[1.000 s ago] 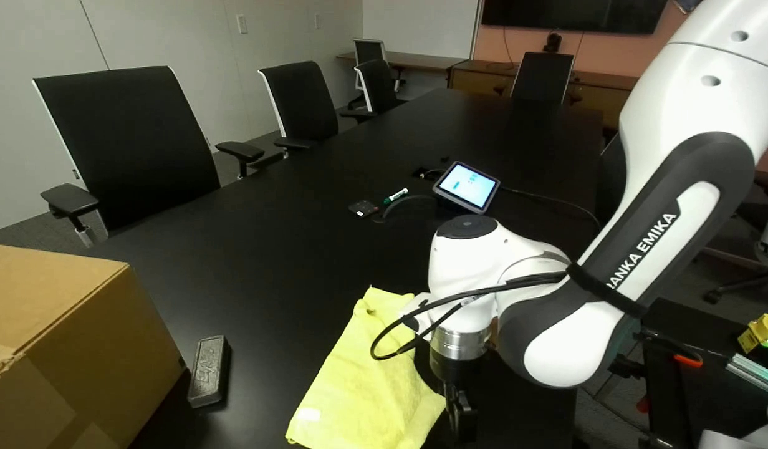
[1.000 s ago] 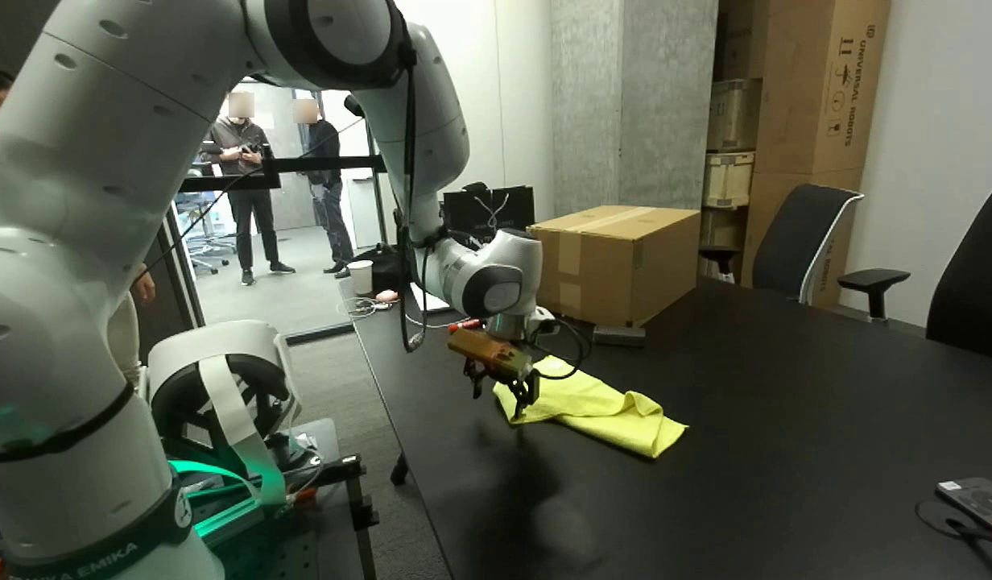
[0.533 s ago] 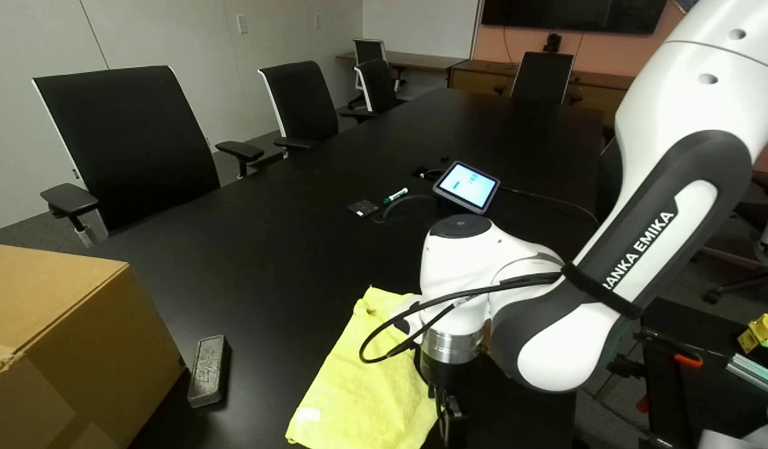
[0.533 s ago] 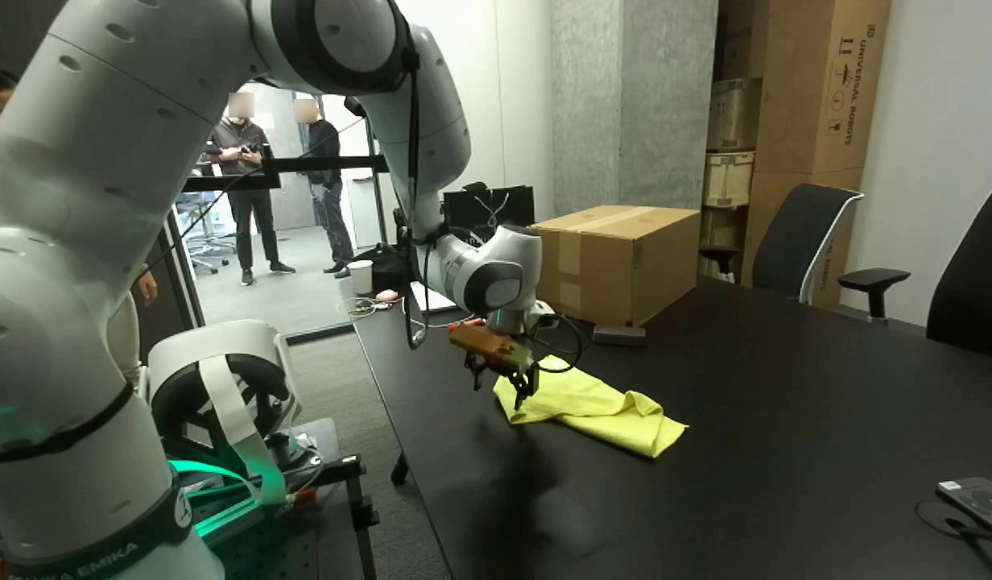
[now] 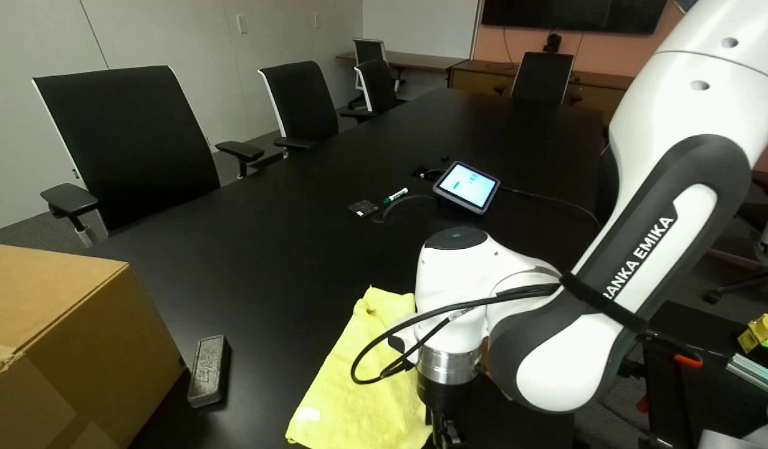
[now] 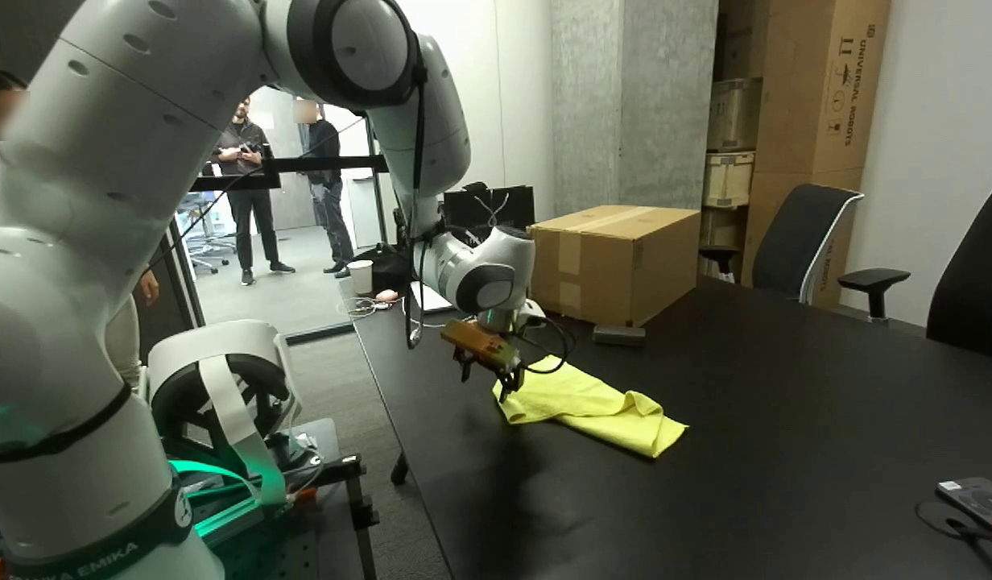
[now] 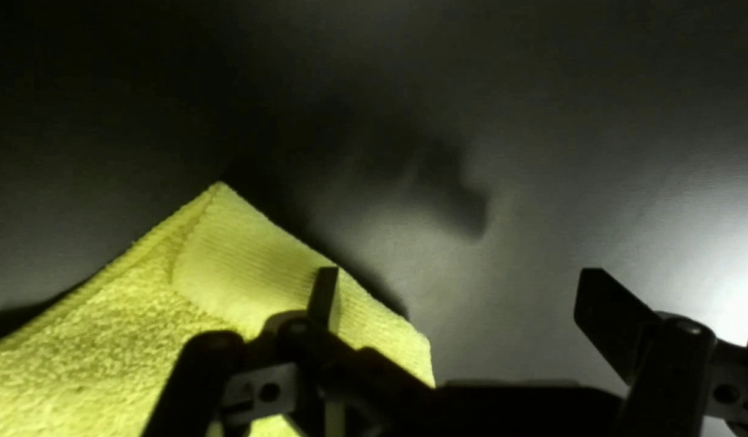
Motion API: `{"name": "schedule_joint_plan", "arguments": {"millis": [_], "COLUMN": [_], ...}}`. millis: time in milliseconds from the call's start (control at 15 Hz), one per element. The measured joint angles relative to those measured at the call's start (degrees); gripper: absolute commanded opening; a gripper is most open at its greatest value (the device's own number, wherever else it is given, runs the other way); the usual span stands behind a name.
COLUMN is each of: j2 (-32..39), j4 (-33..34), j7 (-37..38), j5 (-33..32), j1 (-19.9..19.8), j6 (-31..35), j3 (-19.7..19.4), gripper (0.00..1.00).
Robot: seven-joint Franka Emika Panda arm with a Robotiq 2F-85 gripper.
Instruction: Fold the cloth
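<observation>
In an exterior view, going from left to right, the cardboard box (image 5: 66, 349) comes at the start, and it hides a part of the left edge of the counter (image 5: 265, 268). After it lies a dark block (image 5: 208, 372), near the box. Then comes the cloth (image 5: 365, 386), lying mostly flat on the counter, between the block and the right long edge. It seems already doubled in some places, but the number of layers cannot be told. At its right side, toward this same edge, hangs the pincer (image 7: 457, 290). In the wrist view its fingers (image 7: 611, 321) stand widely spread and hold nothing: one is over the border of the cloth, the other over the counter surface. Whether the finger over the border touches it, one cannot tell.

The step in hand is probably to line up for taking this border near a corner of the cloth. The next move would call for going low enough, bringing the fingers together on the border, lifting a little, and carrying it over the rest.
</observation>
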Motion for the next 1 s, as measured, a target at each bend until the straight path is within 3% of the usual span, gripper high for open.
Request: {"name": "schedule_joint_plan", "arguments": {"millis": [1000], "j2": [-0.3], "j4": [0.6], "j7": [0.0], "j5": [0.1], "j1": [-2.4], "j6": [0.0], "j3": [-0.8], "gripper": [1.00]}}
